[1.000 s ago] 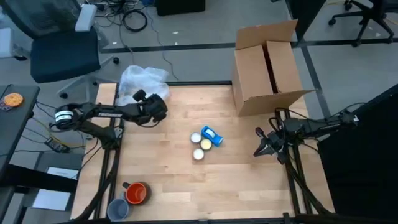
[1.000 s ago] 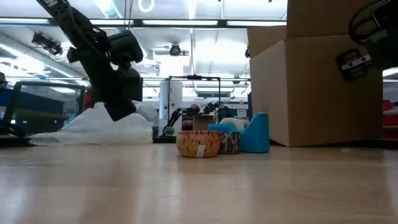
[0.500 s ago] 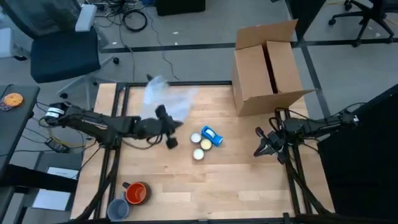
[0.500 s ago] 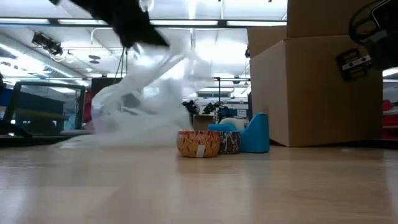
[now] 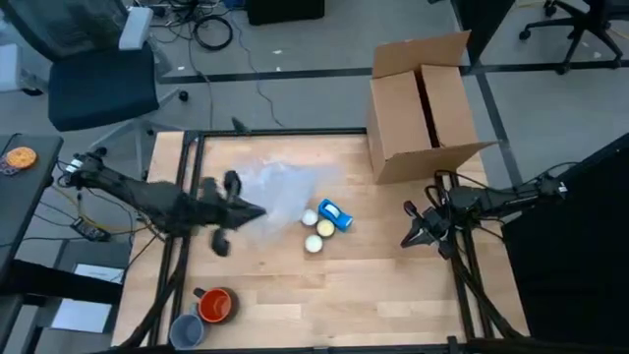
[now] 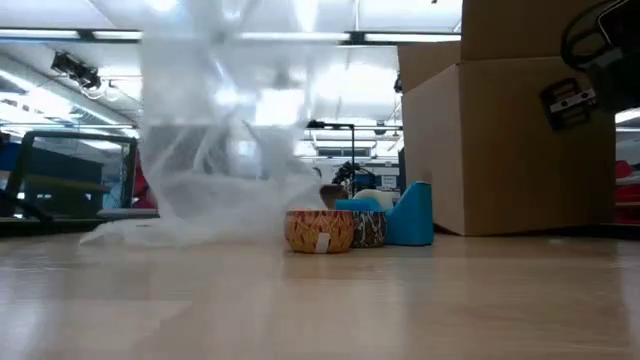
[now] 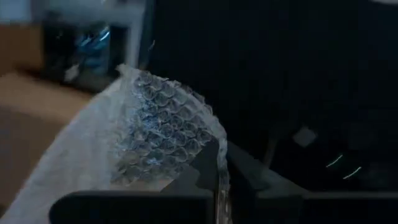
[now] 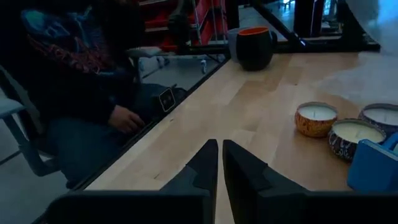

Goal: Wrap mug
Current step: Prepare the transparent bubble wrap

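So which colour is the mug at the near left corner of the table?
The mug is orange-red with a dark outside; the high view shows it best.

1. High view: even, fairly bright light from above; the tabletop is evenly lit with only soft, faint shadows under the arms.
2. The bubble wrap and the left arm there are smeared by motion blur.
3. Low view: ceiling strip lights glare white; the near tabletop is soft and out of focus, and the wrap is a blurred, see-through haze against the lights.
4. Left wrist view: dim, mostly black background; the wrap catches light, its bubbles sharp only near the middle.
5. Right wrist view: dim at the left side, brighter on the wood; the candles are fairly sharp, the tool's fingers dark.
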`<state>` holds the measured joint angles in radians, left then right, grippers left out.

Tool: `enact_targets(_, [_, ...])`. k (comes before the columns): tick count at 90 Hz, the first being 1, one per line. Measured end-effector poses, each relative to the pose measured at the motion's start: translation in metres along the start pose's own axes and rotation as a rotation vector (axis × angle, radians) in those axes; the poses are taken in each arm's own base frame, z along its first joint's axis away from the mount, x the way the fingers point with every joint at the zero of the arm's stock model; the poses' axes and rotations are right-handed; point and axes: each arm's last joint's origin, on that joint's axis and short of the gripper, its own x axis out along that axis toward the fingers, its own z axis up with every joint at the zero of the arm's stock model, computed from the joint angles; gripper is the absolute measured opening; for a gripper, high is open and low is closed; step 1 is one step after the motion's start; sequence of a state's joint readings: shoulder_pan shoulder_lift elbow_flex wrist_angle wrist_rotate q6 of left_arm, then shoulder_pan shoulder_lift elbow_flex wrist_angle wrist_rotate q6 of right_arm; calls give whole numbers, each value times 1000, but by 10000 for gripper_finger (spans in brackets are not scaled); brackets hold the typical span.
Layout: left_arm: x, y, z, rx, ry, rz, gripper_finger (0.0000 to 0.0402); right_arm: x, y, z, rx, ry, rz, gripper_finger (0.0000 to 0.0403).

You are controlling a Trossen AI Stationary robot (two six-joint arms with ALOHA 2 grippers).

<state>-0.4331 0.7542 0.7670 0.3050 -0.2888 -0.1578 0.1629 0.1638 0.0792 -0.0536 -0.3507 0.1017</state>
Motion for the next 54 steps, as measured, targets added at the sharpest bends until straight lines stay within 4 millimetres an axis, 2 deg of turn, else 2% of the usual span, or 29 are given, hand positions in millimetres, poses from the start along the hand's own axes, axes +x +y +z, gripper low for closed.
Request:
enact_targets(12, [-30, -7, 35, -53, -175, -303, 0, 0, 0, 0, 0, 0, 0, 3])
enact_targets(27, [-51, -13, 62, -41, -408, -588, 0, 0, 0, 0, 0, 0, 0, 3])
enact_targets(36, [-56, -13, 72, -5, -539, -580, 0, 0, 0, 0, 0, 0, 0, 3])
enact_targets(44, [-55, -10, 74, 40, -602, -455, 0, 0, 0, 0, 0, 0, 0, 3])
enact_targets(54, [-43, -9, 71, 27, -618, -325, 0, 0, 0, 0, 0, 0, 0, 3])
